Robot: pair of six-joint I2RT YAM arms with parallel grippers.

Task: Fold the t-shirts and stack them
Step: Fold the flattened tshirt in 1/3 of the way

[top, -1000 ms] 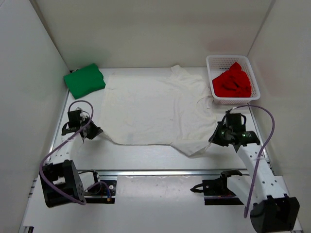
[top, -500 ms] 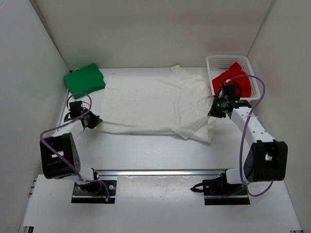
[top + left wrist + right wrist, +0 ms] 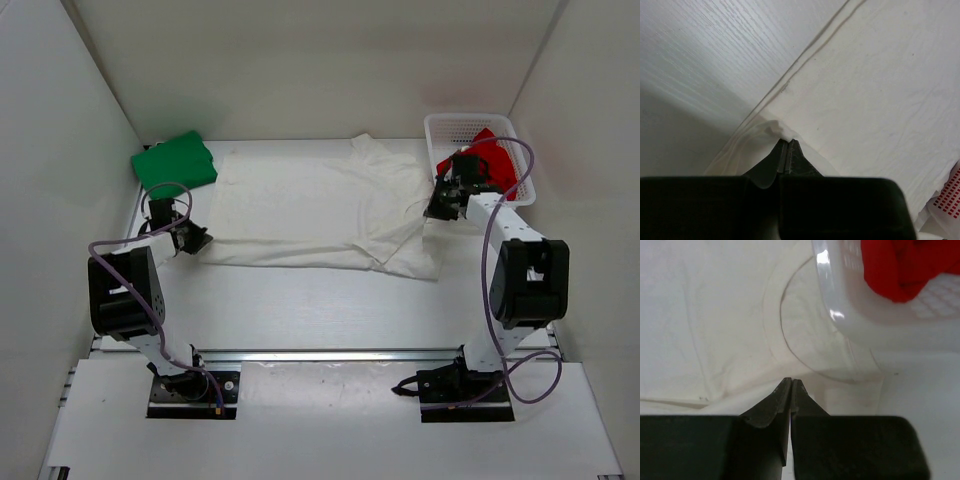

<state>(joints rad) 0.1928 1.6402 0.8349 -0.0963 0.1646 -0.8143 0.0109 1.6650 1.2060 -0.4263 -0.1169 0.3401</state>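
Green shirt (image 3: pixel 174 164): folded, left of the white shirt (image 3: pixel 310 200).
Left tool (image 3: pixel 196 240): clamped on white shirt's left edge.
White shirt: spread on the table (image 3: pixel 300 310).
Right tool (image 3: pixel 438 207): clamped on white shirt's right edge.
Red shirt (image 3: pixel 495 150): in basket (image 3: pixel 470 119), right of white shirt.

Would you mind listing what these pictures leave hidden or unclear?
The red shirt: the right arm covers part of it in the top view; the top edge cuts it off in the right wrist view.
The green shirt: top view only, too small to count its folds.
The white shirt: its folded-over near part hides the cloth beneath.
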